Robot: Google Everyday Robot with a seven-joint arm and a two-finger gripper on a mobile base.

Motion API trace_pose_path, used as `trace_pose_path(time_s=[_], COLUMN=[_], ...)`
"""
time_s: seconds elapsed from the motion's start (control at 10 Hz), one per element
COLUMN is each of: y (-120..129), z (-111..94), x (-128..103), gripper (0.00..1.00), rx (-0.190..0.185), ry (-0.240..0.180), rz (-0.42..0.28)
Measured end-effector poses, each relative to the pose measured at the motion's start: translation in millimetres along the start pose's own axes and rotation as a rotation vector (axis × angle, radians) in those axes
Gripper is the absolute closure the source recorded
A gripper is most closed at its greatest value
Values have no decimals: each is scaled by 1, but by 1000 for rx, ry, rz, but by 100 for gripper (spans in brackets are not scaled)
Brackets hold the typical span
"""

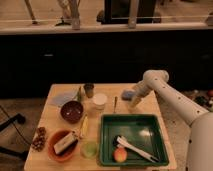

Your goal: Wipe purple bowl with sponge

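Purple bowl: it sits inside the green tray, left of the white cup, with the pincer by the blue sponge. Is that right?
No. The camera view shows the purple bowl on the wooden table, outside the green tray. It is left of the white cup, and the pincer is by the blue sponge.
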Motion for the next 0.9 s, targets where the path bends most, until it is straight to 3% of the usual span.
trace_pose_path(time_s=[0.5, 0.9], y=[-8, -18], z=[9, 16], x=[-4, 0], gripper=[20, 20], rx=[32, 35], ry=[-6, -5], rz=[6, 24])
